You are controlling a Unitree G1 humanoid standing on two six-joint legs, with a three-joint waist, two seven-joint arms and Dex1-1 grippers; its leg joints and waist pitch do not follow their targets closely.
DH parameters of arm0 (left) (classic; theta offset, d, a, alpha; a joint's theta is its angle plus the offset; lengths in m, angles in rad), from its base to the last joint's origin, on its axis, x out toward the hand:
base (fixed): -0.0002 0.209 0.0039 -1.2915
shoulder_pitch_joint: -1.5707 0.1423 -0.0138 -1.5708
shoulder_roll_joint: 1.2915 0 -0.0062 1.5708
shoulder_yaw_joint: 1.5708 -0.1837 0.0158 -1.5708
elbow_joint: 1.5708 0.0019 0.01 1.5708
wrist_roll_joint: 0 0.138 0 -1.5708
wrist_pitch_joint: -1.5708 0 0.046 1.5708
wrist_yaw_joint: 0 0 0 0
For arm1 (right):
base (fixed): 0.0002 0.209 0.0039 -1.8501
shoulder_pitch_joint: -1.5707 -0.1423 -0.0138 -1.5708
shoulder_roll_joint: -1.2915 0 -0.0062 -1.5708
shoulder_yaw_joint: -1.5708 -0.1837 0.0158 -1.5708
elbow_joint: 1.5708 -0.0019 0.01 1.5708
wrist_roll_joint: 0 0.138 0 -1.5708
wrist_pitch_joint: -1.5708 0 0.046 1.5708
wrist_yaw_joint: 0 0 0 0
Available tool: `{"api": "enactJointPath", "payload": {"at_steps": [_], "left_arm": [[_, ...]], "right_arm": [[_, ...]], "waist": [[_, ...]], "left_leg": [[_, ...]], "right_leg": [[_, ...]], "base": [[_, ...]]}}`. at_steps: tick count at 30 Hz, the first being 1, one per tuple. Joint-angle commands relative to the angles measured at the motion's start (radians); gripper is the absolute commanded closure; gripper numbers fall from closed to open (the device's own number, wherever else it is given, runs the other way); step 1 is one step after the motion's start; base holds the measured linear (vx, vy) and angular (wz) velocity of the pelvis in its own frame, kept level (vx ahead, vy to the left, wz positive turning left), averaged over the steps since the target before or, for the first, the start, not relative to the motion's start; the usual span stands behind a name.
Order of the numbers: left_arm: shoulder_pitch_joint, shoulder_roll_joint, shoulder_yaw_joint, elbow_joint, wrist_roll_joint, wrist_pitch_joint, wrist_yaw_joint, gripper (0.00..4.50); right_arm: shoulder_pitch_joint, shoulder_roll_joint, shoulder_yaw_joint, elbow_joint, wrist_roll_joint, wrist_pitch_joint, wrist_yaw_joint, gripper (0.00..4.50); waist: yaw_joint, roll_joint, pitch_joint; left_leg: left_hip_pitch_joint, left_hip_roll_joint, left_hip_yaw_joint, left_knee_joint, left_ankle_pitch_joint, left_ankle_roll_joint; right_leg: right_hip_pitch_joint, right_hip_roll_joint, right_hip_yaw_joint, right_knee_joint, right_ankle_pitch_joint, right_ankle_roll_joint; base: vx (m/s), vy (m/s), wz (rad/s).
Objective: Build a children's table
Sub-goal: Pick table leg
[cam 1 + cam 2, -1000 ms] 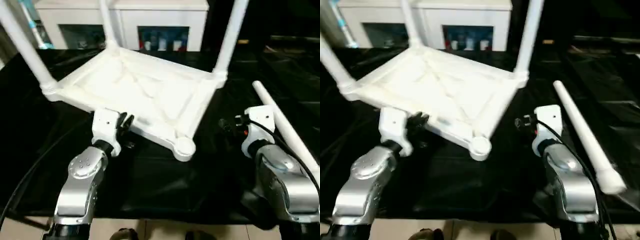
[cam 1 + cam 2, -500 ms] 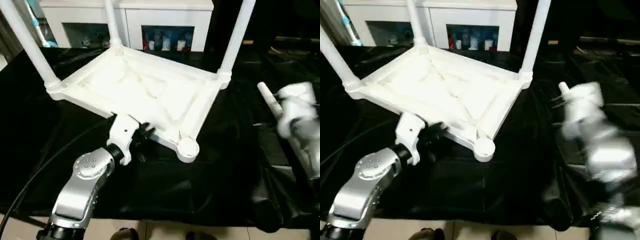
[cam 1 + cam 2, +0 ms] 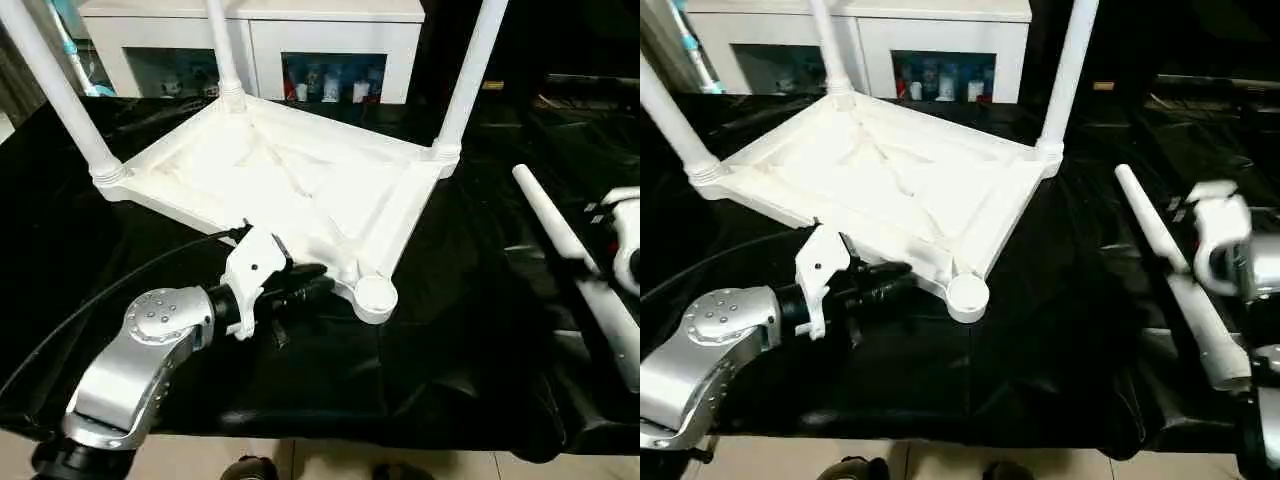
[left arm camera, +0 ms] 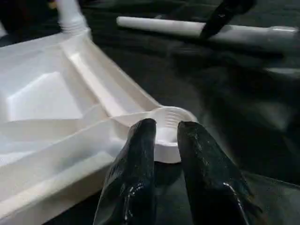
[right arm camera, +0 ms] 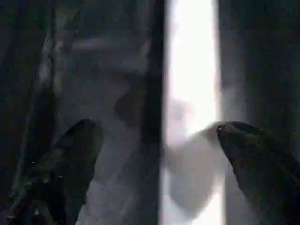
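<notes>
We're looking down on the table top (image 3: 290, 190), upside down on the black cloth (image 3: 430, 340), filling the upper left and centre of the frame, with 3 legs (image 3: 468, 75) already standing in their corner sockets. The 4th socket (image 3: 375, 295), at the near corner just below centre, sits empty. Our left gripper (image 3: 310, 280) lies low beside that corner, its fingers (image 4: 140, 154) nearly together and holding nothing, tips just short of the socket rim. At the right edge, the loose leg (image 3: 1175, 275) lies on the cloth, and our right gripper (image 5: 159, 140) hangs over it with its fingers spread wide on either side, not yet closed.

We see 2 risks. The tube is round and tapered, so an off-centre squeeze could roll it away or tip one end up. And if the left gripper nudges the near corner, the top may slide and the socket shift off line.
</notes>
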Motion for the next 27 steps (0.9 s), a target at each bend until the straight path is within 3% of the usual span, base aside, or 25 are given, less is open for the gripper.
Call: {"api": "enactJointPath", "payload": {"at_steps": [1, 10, 18, 21, 22, 25, 27], "left_arm": [[-0.002, 0.017, -0.013, -0.028, -0.012, 0.017, -0.019, 3.45], [-0.001, 0.036, -0.002, -0.046, -0.036, 0.037, -0.025, 3.45], [-0.002, -0.036, 0.037, -0.021, -0.034, -0.048, 0.061, 3.45], [-0.012, -0.023, 0.027, -0.021, -0.052, 0.004, 0.043, 3.45], [-0.013, -0.022, 0.027, -0.02, -0.053, 0.005, 0.043, 3.45], [-0.015, -0.022, 0.015, -0.006, -0.013, -0.038, 0.07, 3.45], [-0.021, -0.013, 0.003, -0.005, -0.004, 0.011, 0.081, 3.45]], "right_arm": [[-0.02, -0.024, 0.045, 0.054, -0.031, 0.003, 0.053, 0.59], [-0.041, -0.033, 0.09, 0.19, -0.065, -0.048, 0.094, 1.49], [-0.068, -0.031, 0.107, 0.247, -0.077, -0.075, 0.111, 2.24], [-0.074, -0.03, 0.108, 0.262, -0.079, -0.085, 0.112, 2.29], [-0.077, -0.029, 0.107, 0.268, -0.081, -0.089, 0.114, 2.56], [-0.077, -0.028, 0.101, 0.273, -0.084, -0.093, 0.115, 2.65], [-0.079, -0.027, 0.1, 0.28, -0.084, -0.097, 0.117, 2.69]], "waist": [[0.005, -0.023, -0.072], [0.003, -0.024, -0.07], [-0.002, -0.028, -0.071], [-0.001, -0.028, -0.073], [-0.001, -0.029, -0.071], [-0.001, -0.028, -0.072], [-0.001, -0.029, -0.074]], "left_leg": [[0.027, 0.036, -0.008, -0.057, -0.298, 0.04], [0.027, 0.035, -0.009, -0.057, -0.339, 0.021], [0.025, 0.035, -0.009, -0.054, -0.363, 0.019], [0.026, 0.034, -0.009, -0.052, -0.364, 0.019], [0.024, 0.033, -0.009, -0.052, -0.363, 0.02], [0.025, 0.034, -0.01, -0.052, -0.373, 0.018], [0.025, 0.035, -0.01, -0.052, -0.371, 0.016]], "right_leg": [[0.043, -0.031, 0.021, -0.072, -0.305, -0.265], [0.037, -0.031, 0.021, -0.079, -0.382, -0.234], [0.035, -0.03, 0.018, -0.084, -0.416, -0.223], [0.032, -0.03, 0.019, -0.082, -0.427, -0.215], [0.032, -0.029, 0.019, -0.081, -0.431, -0.215], [0.031, -0.029, 0.018, -0.083, -0.444, -0.208], [0.031, -0.028, 0.018, -0.081, -0.44, -0.205]], "base": [[0.0, 0.0, 0.0], [0.0, 0.0, 0.0], [0.0, 0.0, 0.0], [0.0, 0.0, 0.0], [0.0, 0.0, 0.0], [0.0, 0.0, 0.0], [0.0, 0.0, 0.0]]}}
